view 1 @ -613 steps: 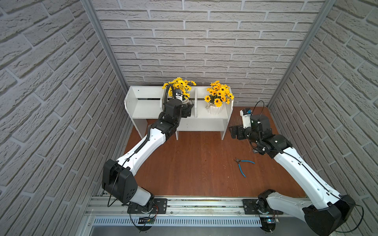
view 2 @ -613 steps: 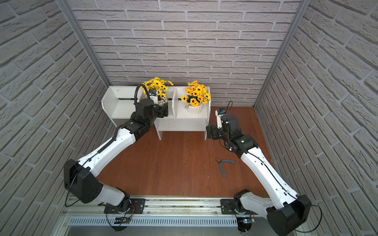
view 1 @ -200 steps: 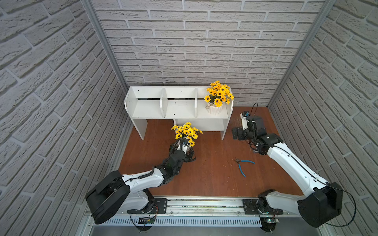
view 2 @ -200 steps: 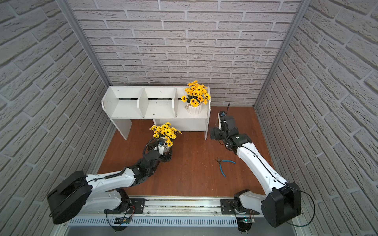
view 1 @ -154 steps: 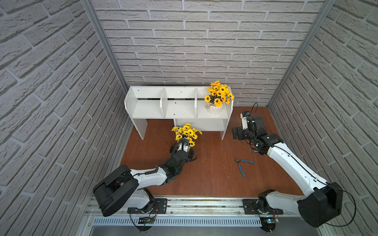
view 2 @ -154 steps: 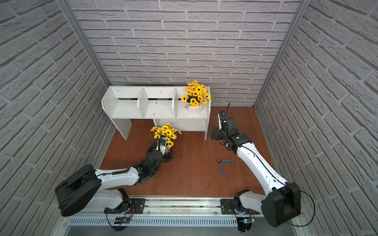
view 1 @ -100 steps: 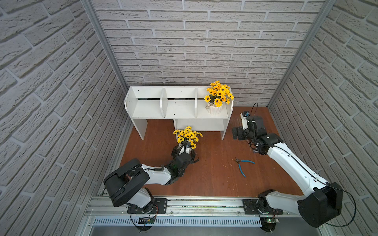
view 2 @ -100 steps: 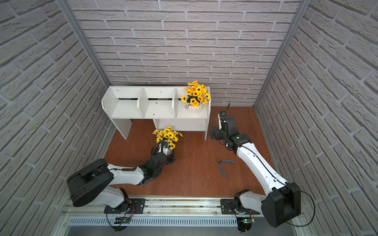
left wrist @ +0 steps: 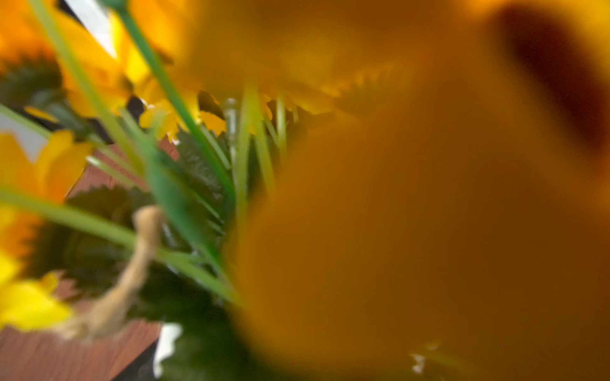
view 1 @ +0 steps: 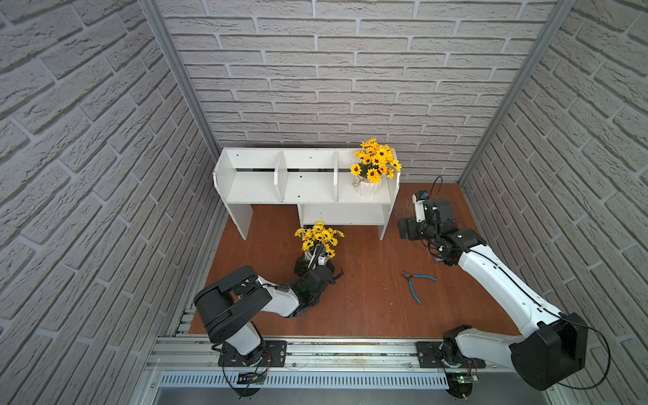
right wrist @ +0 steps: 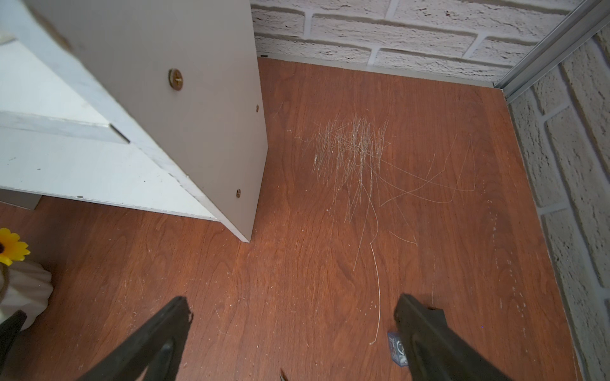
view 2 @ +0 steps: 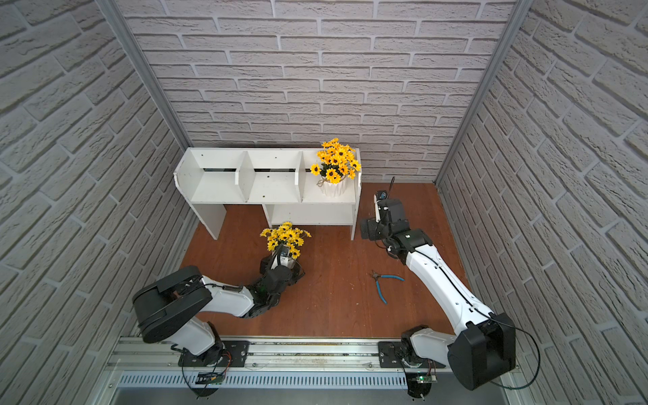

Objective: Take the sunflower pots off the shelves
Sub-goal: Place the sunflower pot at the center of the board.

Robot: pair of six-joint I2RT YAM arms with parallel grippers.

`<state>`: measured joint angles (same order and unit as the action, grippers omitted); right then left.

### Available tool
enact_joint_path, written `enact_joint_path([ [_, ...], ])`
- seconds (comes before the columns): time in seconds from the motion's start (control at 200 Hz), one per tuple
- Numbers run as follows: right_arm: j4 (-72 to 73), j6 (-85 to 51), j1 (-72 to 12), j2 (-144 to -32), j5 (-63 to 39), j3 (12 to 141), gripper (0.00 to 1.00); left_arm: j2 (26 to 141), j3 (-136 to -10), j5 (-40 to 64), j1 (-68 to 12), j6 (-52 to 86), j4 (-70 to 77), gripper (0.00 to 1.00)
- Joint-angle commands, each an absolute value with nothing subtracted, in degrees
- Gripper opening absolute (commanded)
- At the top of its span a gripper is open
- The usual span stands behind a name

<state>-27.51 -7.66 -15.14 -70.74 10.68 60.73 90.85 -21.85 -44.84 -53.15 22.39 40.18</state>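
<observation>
**Fig.** One sunflower pot (view 1: 319,238) stands on the worktop (view 1: 368,298) before the shelves (view 1: 308,182), my left gripper (view 1: 313,261) at its base; its flowers hide the jaws, so I cannot tell its grip; the second pot (view 1: 368,187) occupies the end upper compartment near my right gripper (right wrist: 293,298), spread wide, empty, presumably staged for it.

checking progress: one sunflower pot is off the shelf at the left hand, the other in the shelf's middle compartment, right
Not the middle: both top views show the other pot in the end compartment of the shelf nearest the right arm. Rest holds.
</observation>
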Motion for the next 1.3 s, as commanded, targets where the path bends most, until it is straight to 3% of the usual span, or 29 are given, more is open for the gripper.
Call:
enact_joint_path([
  [0.0,-25.0,-7.0,-14.8,-70.3,10.7,60.1,0.98,91.4,-23.8,-50.0,-53.6,28.3,41.9,0.20],
  [0.16,-25.0,-6.9,-14.6,-70.1,10.5,60.1,0.99,90.8,-24.0,-51.9,-53.7,32.7,37.9,0.24],
  [0.33,-25.0,-6.9,-14.7,-70.2,10.4,60.1,0.99,91.4,-25.6,-52.5,-54.9,35.7,33.4,0.62],
  [0.615,-25.0,-6.9,-14.4,-69.8,10.4,60.2,0.99,92.2,-27.0,-54.0,-56.2,37.4,30.5,0.98],
  [1.11,-25.1,-7.2,-14.3,-69.7,9.8,60.1,0.99,91.7,-28.0,-54.7,-56.7,39.6,26.8,0.98],
  [1.295,-25.7,-7.1,-14.3,-69.5,9.8,60.3,1.00,89.6,-33.3,-58.2,-60.1,42.6,14.5,0.98],
])
